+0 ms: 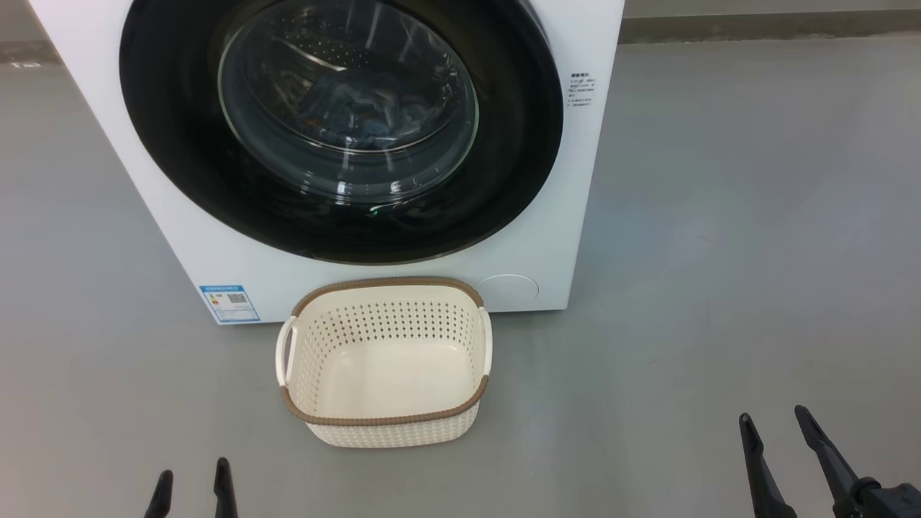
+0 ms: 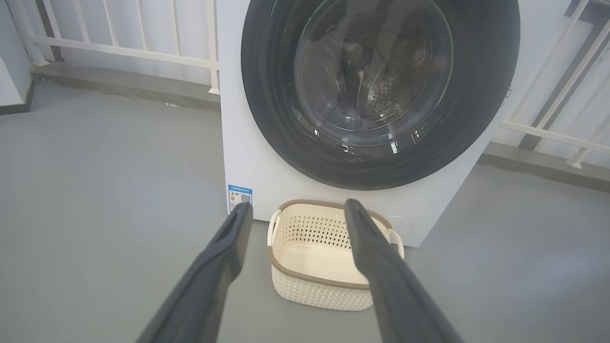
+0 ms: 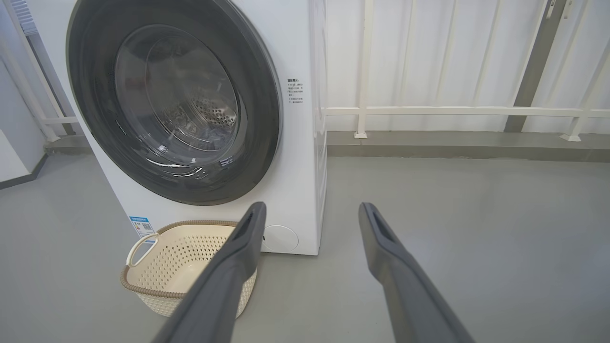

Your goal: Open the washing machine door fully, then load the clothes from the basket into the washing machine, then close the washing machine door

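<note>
The white washing machine point(image 1: 547, 237) stands on the grey floor with its black-rimmed round door point(image 1: 180, 173) shut flat against the front. Behind the glass bowl, bluish clothes point(image 1: 360, 108) lie in the steel drum. The cream basket point(image 1: 385, 417) with a brown rim sits on the floor just in front of the machine, and nothing lies inside it. My left gripper point(image 1: 193, 480) is open at the lower left, well short of the basket. Over at the lower right, my right gripper point(image 1: 778, 423) is open too, with nothing between its fingers.
A blue label sticker point(image 1: 229, 303) marks the machine's lower left corner, and a round white cap point(image 1: 508, 289) sits at its lower right. White railings point(image 3: 457, 110) on a low grey kerb point(image 3: 467, 145) run behind the machine. Bare grey floor point(image 1: 734, 237) stretches to the right.
</note>
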{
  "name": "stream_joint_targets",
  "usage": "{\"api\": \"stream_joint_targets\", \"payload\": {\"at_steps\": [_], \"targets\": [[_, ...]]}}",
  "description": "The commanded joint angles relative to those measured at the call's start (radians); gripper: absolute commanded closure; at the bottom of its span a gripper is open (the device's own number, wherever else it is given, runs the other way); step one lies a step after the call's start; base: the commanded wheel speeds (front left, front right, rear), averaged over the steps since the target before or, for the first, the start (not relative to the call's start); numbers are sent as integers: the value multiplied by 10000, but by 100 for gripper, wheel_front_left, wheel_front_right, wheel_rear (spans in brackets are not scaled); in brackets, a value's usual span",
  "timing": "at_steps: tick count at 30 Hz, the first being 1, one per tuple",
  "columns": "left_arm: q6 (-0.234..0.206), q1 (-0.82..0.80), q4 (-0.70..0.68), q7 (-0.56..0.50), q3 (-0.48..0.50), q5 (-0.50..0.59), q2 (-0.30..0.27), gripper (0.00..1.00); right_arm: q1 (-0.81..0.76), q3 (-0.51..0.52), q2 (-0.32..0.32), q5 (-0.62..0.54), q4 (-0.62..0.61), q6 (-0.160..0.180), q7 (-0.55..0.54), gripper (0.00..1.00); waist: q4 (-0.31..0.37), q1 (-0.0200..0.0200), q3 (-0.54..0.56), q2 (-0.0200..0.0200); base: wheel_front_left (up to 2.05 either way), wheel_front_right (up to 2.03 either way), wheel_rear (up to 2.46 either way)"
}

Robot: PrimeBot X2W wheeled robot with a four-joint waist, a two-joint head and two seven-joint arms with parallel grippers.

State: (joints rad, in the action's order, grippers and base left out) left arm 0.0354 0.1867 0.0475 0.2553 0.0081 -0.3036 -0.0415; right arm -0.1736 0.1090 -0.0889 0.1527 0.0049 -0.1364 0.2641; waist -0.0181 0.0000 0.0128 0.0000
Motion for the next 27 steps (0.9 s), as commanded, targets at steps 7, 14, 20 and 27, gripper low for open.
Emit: {"api": "stream_joint_targets", "payload": {"at_steps": [7,14,20,27], "targets": [[2,-1,200,-10,-10,-126,29,100,-16,-15,41,16,167,-4,3,100,-49,0,28,0,0,0,0],[40,-121,528,-169,12,-656,79,100,-1,-44,76,633,496,-1,-132,100,-41,17,33,0,0,0,0],[85,-254,599,-343,62,-1275,71,100,138,-65,69,1354,598,2,-295,100,-29,3,17,0,0,0,0],[139,-426,687,-548,124,-1999,61,100,313,-87,67,2191,716,5,-486,100,-16,1,1,0,0,0,0]]}}
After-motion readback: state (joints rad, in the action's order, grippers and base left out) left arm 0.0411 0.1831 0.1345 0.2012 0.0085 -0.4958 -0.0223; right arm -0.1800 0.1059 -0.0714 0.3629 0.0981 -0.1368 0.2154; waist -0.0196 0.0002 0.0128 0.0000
